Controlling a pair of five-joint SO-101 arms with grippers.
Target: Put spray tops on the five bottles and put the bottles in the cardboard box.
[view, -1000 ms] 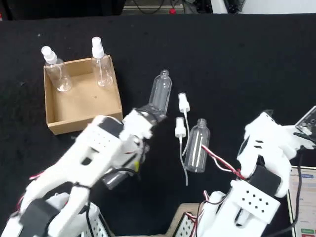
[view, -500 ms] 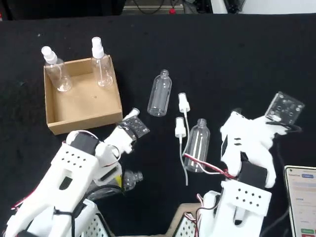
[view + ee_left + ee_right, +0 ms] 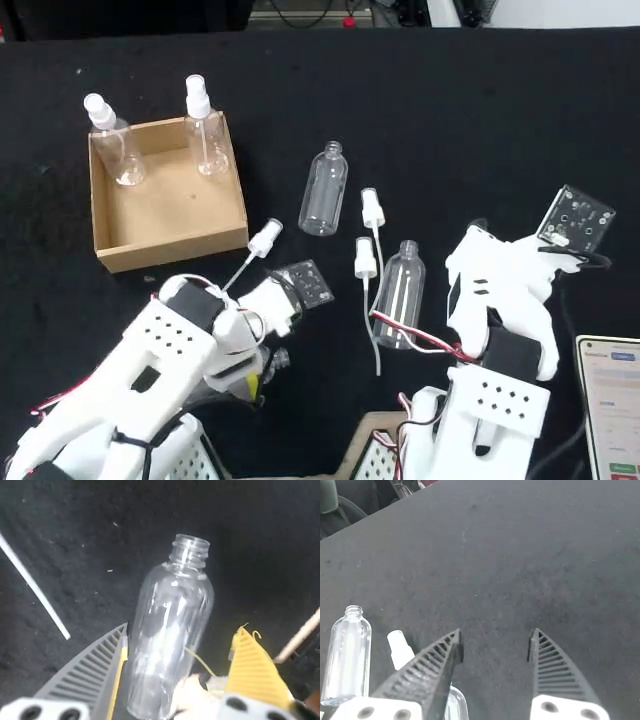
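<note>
A clear bottle without a top [image 3: 172, 620] lies on the black table between the fingers of my left gripper [image 3: 182, 629], which is open; the grey finger is against its side, the yellow finger stands apart. From above, its neck [image 3: 277, 358] pokes out under the left arm. Two more open bottles [image 3: 325, 188] [image 3: 400, 292] lie mid-table with three loose spray tops [image 3: 372, 209] [image 3: 365, 258] [image 3: 263, 240] near them. The cardboard box [image 3: 110, 250] holds two capped bottles [image 3: 118, 142] [image 3: 205, 128]. My right gripper [image 3: 496, 632] hangs open over bare table, beside a bottle [image 3: 345, 655] and a spray top [image 3: 400, 647].
A tablet screen [image 3: 610, 400] lies at the front right corner. Red wires [image 3: 420, 325] run from the right arm past the lying bottle. The far right part of the table is bare black cloth.
The left arm has pulled back toward the front edge, uncovering a spray top near the box. The right arm swung left a second ago and has since stayed put.
</note>
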